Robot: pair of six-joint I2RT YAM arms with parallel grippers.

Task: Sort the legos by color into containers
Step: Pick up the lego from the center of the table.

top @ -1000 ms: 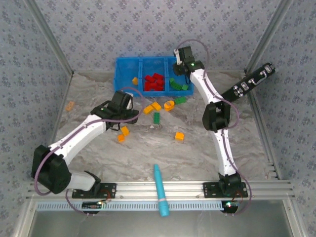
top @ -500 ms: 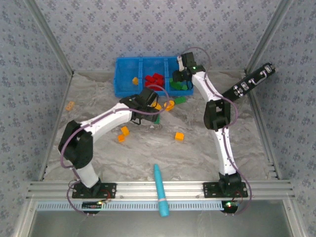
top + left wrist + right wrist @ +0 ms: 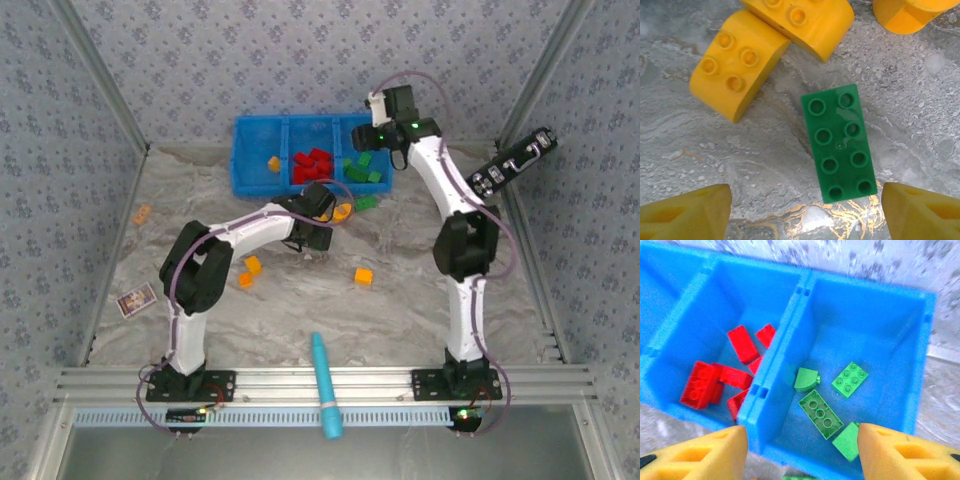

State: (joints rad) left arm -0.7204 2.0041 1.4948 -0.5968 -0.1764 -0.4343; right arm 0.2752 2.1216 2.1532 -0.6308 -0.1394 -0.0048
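left claw (image 3: 802,215): spread wide and holding nothing; its yellow fingertips (image 3: 686,210) flank the near end of the green brick without touching it.
green brick (image 3: 840,143): two-by-four, flat on the table (image 3: 715,150), studs up, under the left claw.
yellow bricks (image 3: 737,62): two rounded ones just beyond the green brick, touching each other; part of a third shows at the top right of the left wrist view.
right claw (image 3: 801,452): spread, with nothing between the fingers; it hovers above the bin's right half.
bin (image 3: 255,150): blue, with three compartments side by side, at the far side of the table.
left compartment: one orange brick (image 3: 273,162).
middle compartment: red bricks (image 3: 742,342) in a loose heap.
right compartment: green bricks (image 3: 820,415), several, lying apart.
loose bricks (image 3: 363,275): three orange ones on the open table near the left arm, one orange by the left wall, and one green just outside the bin's right front corner.
pen (image 3: 325,385): teal, near the front rail.
device (image 3: 510,165): long and black, leaning at the right wall.
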